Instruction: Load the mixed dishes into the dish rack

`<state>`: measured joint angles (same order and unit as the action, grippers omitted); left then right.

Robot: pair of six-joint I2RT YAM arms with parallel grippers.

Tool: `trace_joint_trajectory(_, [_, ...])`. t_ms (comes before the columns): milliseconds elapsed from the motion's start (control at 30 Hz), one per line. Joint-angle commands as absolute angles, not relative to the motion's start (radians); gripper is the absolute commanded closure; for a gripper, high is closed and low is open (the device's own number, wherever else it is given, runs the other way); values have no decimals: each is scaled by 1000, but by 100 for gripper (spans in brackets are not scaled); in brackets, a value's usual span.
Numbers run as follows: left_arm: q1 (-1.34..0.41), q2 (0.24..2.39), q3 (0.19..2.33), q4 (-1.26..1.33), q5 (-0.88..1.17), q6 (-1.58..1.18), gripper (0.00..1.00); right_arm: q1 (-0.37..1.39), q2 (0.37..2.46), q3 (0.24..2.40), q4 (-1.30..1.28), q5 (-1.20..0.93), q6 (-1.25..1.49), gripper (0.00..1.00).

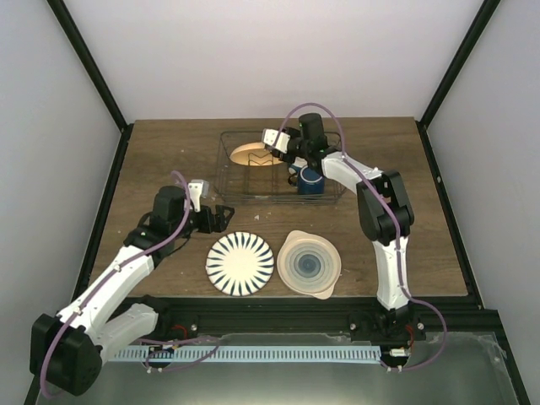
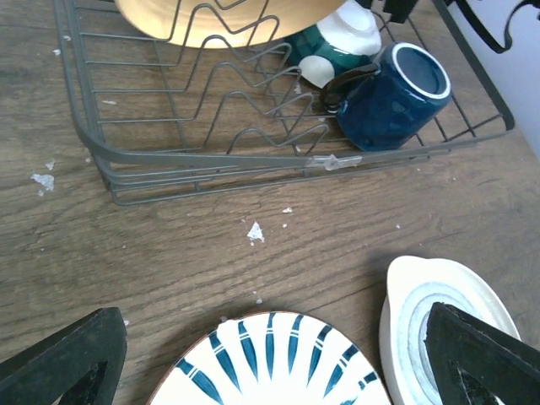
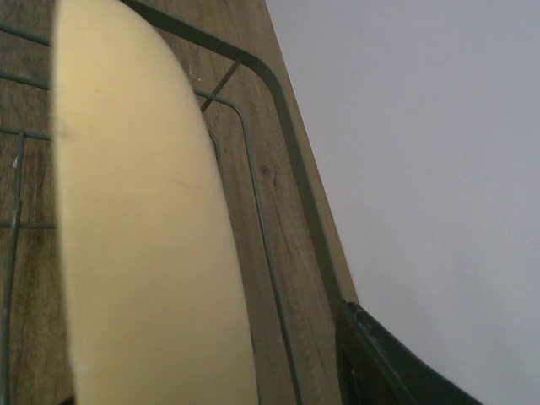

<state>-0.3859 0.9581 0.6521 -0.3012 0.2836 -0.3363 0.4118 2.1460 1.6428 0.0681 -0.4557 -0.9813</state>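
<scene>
Lying flat near the front of the table [image 1: 160, 152], the striped plate [image 1: 240, 263] and the pale blue-ringed plate [image 1: 310, 264] sat side by side, both outside the dish rack [image 1: 223, 169]. The left gripper [image 1: 224, 216] hovered just behind the striped plate with its fingers [image 2: 67, 359] spread wide. In its wrist view that plate lay between them and toward the arm's base. I judged the left arm the nearer for it. Farther back, the blue mug [image 1: 310, 180] stood in the rack beside a white bowl [image 2: 337, 42]. The orange plate [image 1: 253, 154] stood among the dividers, with the right gripper [image 1: 278, 150] close against it. Whether it clasped the plate I could not tell.
</scene>
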Motion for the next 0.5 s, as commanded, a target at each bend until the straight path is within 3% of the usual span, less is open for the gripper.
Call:
trace_joint_trajectory(0, [-380,966,628,-314,224,-360,2,403,2078,1613,113,-417,-971,53])
trace_joint_trajectory(133, [-380,971,603,-340,160,-394,2,402,2026,1567,140,-341,-959,47])
trace_joint_trajectory(467, [-383,919,506,-435,7,-516,0,402,1846,1481,127,-168,-772,45])
